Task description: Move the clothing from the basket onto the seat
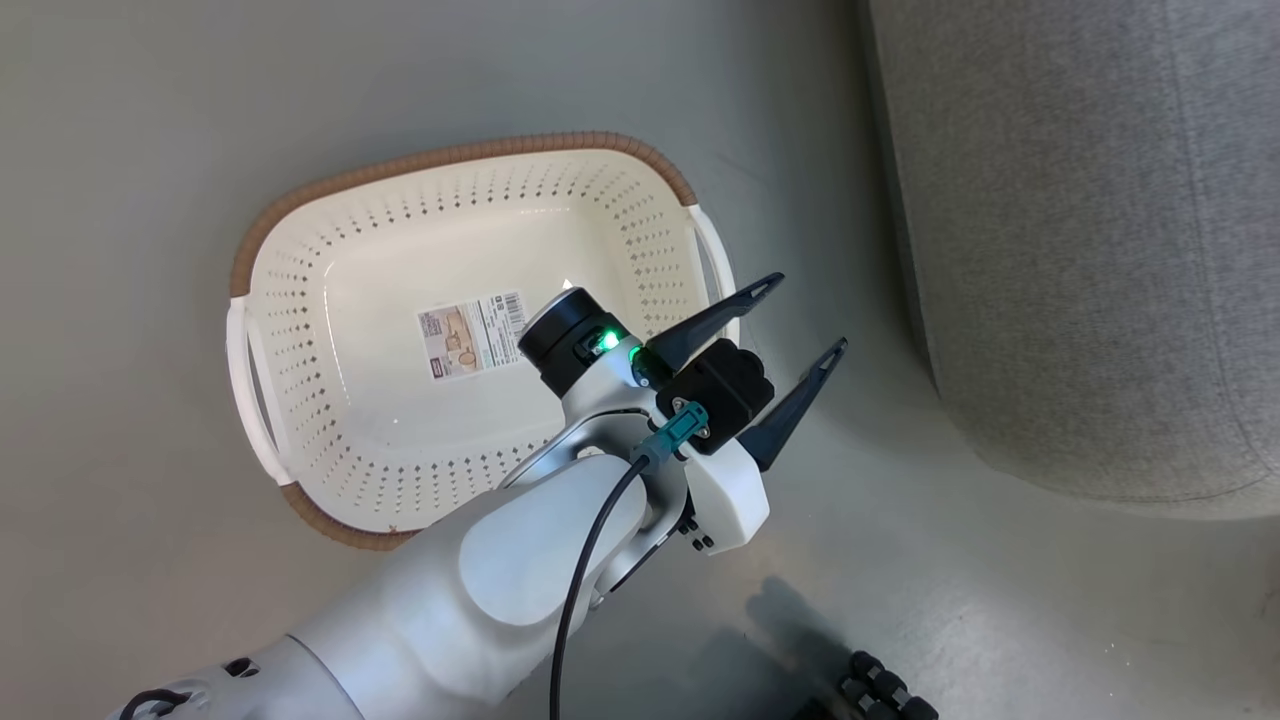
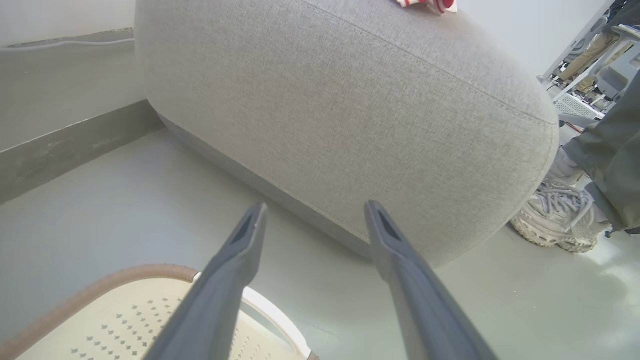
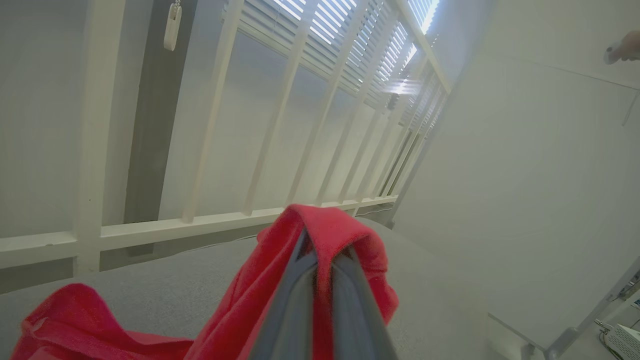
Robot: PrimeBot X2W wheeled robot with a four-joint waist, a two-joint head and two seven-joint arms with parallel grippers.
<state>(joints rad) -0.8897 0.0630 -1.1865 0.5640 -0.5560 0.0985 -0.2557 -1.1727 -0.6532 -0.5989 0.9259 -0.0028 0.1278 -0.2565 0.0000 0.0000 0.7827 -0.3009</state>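
Basket (image 1: 640, 220): bare but for its label (image 1: 472, 335).
Right gripper (image 3: 322, 257): clamped on red clothing (image 3: 240, 305) trailing onto the seat (image 3: 150, 285).
Left gripper (image 1: 808, 313): spread wide, holding nothing.
Remaining: probably just the release.

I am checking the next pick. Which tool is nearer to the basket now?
Left. The left tool is open beside the basket at its white handle, pointing toward the seat. The right tool is up over the seat, shut on the clothing.
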